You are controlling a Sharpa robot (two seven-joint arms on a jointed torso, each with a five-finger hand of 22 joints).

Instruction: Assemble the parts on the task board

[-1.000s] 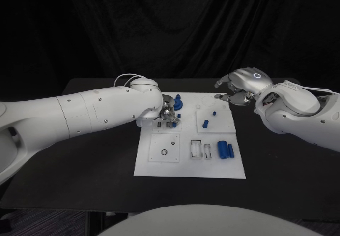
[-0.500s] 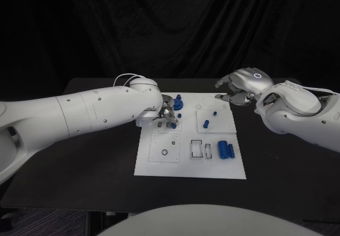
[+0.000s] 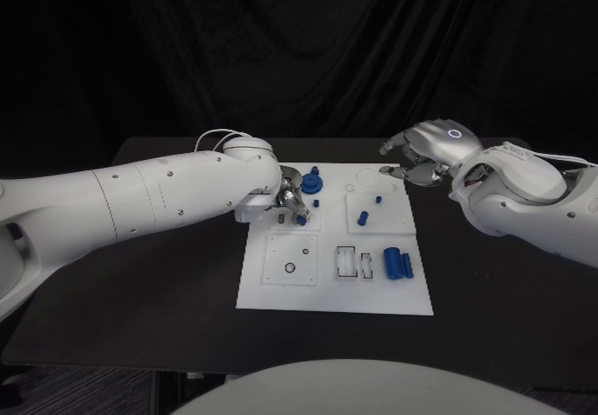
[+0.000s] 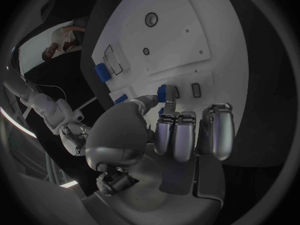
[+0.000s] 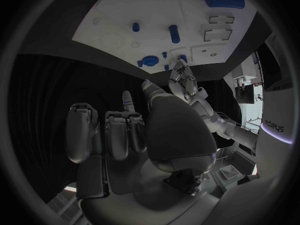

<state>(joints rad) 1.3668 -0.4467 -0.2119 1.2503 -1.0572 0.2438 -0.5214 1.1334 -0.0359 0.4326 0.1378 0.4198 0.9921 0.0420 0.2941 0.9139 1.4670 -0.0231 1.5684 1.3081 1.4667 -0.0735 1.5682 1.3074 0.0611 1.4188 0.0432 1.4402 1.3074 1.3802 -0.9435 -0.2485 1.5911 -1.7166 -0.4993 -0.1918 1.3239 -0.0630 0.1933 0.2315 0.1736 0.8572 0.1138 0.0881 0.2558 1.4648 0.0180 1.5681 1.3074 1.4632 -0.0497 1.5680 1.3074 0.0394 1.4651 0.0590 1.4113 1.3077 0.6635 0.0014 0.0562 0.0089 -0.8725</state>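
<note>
Left hand (image 3: 289, 197) is pinching a small blue part (image 4: 162, 92) over the task board (image 3: 334, 294), at its far-left slots (image 4: 185, 90); insertion is judged under way, alignment being needed next. Right hand (image 3: 417, 164), curled on nothing, is hovering at the board's far-right corner

Matt white plastic task board (image 3: 334, 290); glossy blue plastic parts (image 3: 397, 262); smooth matt black worktop (image 3: 149, 303); silvery metal left hand (image 4: 181, 130).
</note>
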